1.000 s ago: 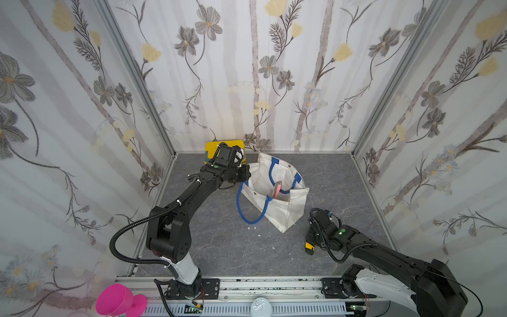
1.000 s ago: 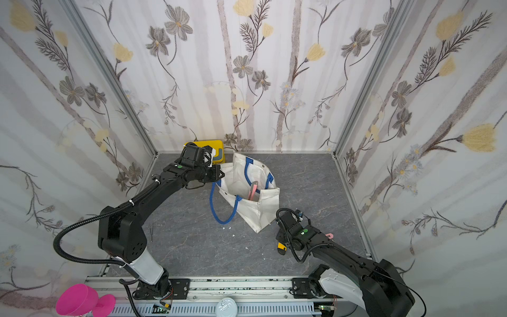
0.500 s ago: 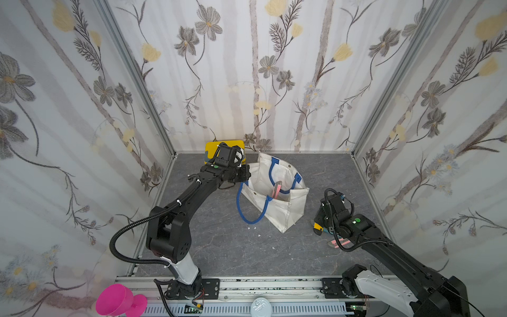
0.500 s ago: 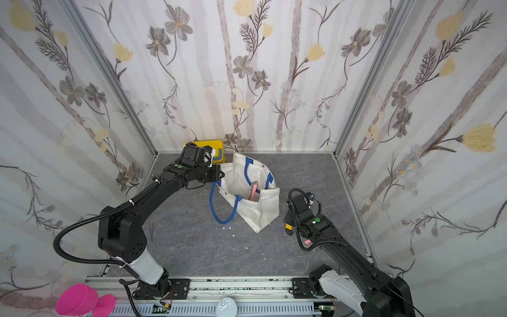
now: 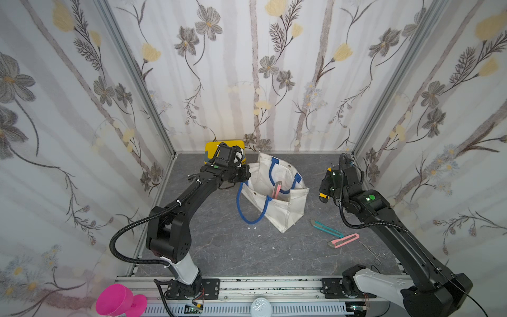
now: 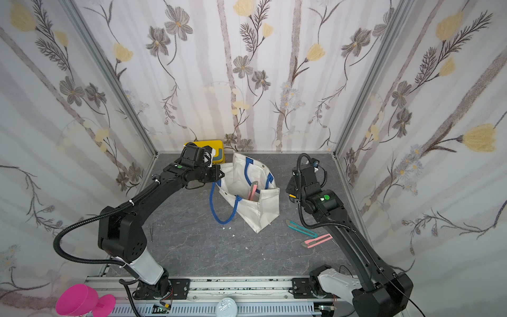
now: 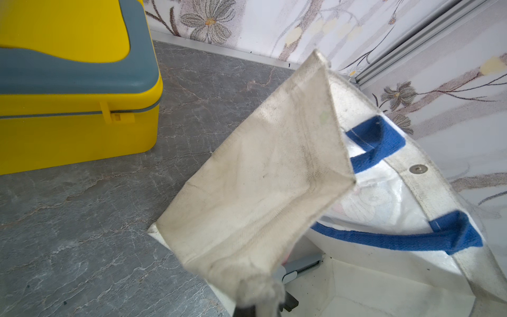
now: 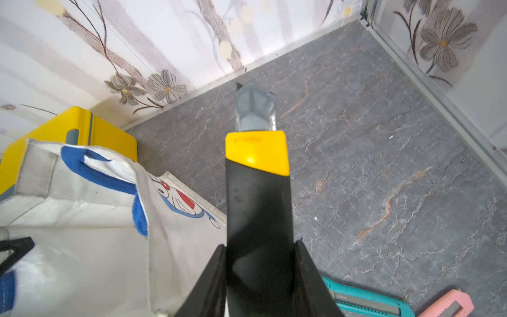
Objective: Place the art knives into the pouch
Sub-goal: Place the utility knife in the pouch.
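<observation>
Holding the art knife in our R gripper, jaws clamped on its black handle, long axis straight ahead. We see the pouch near, off toward the L gripper, which pinches its rim tight.

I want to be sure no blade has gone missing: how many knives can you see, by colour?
Pink knife: 2, one in the pouch, one on the table
Teal knife: 1, on the table
Black-and-yellow knife: 1, in the right hand
Total: 4
</observation>
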Controlling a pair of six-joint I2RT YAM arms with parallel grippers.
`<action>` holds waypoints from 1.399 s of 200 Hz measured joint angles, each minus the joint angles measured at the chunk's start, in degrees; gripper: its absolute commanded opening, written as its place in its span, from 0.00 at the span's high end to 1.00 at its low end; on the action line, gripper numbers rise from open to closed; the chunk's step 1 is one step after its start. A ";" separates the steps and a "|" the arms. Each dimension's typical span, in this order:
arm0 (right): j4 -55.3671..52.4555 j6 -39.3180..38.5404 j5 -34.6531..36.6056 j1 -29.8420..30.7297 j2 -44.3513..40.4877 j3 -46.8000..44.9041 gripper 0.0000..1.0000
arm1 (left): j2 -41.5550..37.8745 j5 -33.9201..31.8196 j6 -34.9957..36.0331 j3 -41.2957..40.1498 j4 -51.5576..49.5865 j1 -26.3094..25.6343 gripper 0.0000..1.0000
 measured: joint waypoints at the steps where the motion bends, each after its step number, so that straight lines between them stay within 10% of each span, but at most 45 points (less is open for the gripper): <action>1: 0.02 -0.15 0.04 0.00 0.11 0.24 0.84 | 0.00 0.00 0.00 0.00 0.00 0.00 1.00; 234: 12.70 -4.37 -8.96 15.28 26.36 18.95 0.87 | 0.28 0.42 0.00 -0.15 0.42 0.00 1.00; 280: 12.52 -4.44 -10.82 16.35 29.59 18.93 0.54 | 0.28 0.39 0.00 -0.15 0.44 0.00 1.00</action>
